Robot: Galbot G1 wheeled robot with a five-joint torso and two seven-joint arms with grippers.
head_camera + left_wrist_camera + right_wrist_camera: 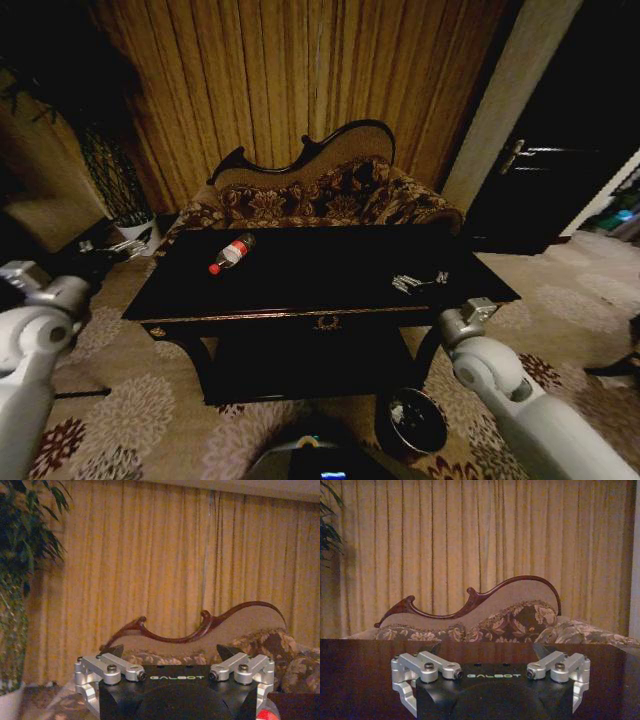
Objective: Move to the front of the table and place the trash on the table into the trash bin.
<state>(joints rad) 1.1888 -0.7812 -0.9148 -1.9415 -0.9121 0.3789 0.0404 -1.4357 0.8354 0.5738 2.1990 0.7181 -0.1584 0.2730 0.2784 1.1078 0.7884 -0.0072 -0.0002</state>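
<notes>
The glossy black table [300, 280] stands right ahead, its gold-trimmed front edge toward me. On its left part lies a clear plastic bottle [232, 252] with a red label and cap. The pale metal fingers of my right gripper are near the right front. The dark round trash bin [412, 420] sits on the carpet below the table's right front, with litter inside. My left arm [30, 340] is raised left of the table and my right arm [500, 380] by its right front corner. The left gripper [170, 652] and the right gripper [487, 650] are both open and hold nothing.
A carved floral sofa [320, 195] stands behind the table before tan curtains. A potted plant in a white pot [135, 235] is at the back left, a dark door [560, 170] at the right. Patterned carpet [120, 420] lies around the table.
</notes>
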